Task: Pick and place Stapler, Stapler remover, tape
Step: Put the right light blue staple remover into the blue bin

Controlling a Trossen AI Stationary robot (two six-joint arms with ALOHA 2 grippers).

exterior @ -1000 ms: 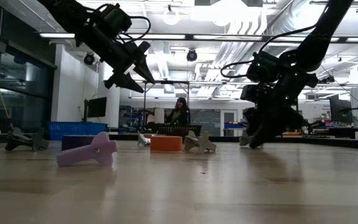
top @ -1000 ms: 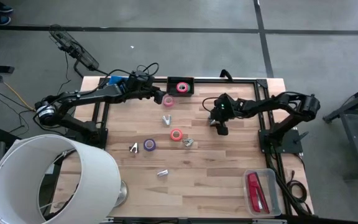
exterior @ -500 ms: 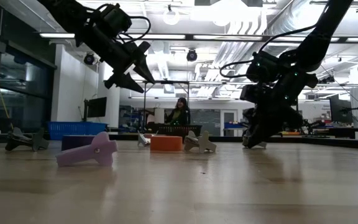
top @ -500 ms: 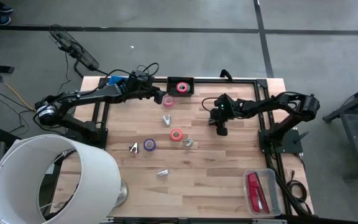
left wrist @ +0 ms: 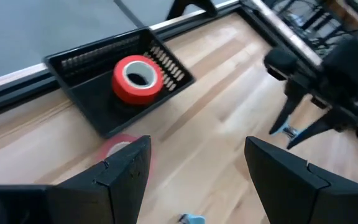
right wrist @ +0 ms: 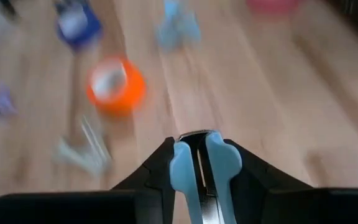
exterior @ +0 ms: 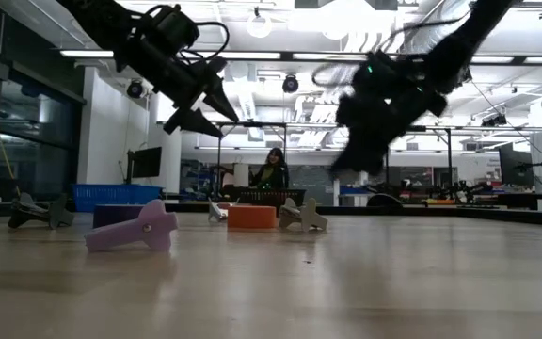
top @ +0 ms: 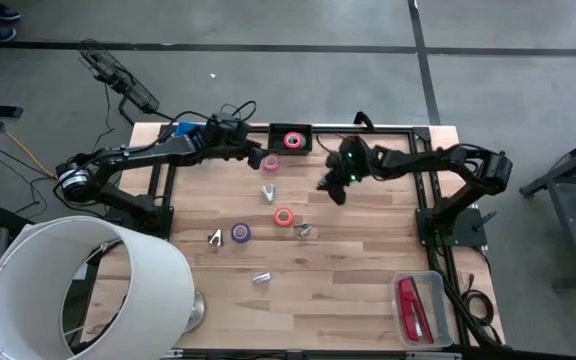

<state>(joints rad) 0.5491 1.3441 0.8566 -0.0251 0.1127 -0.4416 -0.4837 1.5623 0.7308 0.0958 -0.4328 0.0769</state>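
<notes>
Red stapler (top: 411, 307) binned, one tape roll (top: 293, 139) trayed. Right gripper (top: 330, 187) pinching seemingly a staple remover (right wrist: 197, 174); left gripper (top: 260, 156) open, empty. Rolls ahead remaining.

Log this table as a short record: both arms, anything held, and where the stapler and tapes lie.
left gripper: raised, jaws open, by the pink tape roll
right gripper: off the table, jaws shut on a pale blue staple remover
black mesh tray: holds one red tape roll
glossy red stapler: in the clear plastic bin, table corner on the right arm's side
loose on wooden table: orange tape roll, purple tape roll
</notes>
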